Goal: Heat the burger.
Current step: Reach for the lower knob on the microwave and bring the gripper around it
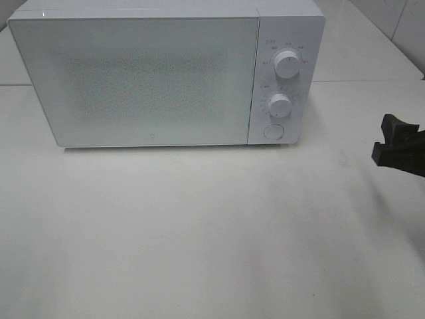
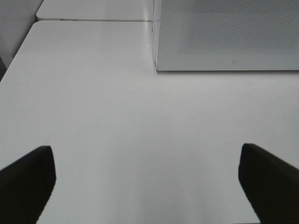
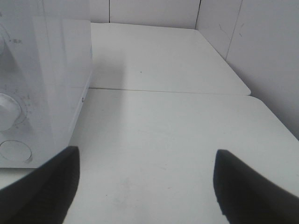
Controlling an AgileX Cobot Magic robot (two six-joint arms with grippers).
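No burger shows (perhaps behind the microwave's (image 1: 153,9) shut door (image 1: 133,80); I cannot tell). The right tool (image 1: 387,139) and left tool (image 2: 147,182) both stand wide, empty; the right is nearer the dials (image 1: 287,64).

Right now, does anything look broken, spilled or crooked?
Nothing stands out. The white box-shaped microwave sits flat on the white table, its frosted door is shut flush, and both round white dials are in place. The only puzzle is that no burger shows in any view.

Shut microwave (image 1: 133,80) across the rear of the table (image 1: 199,232), open surface in front.
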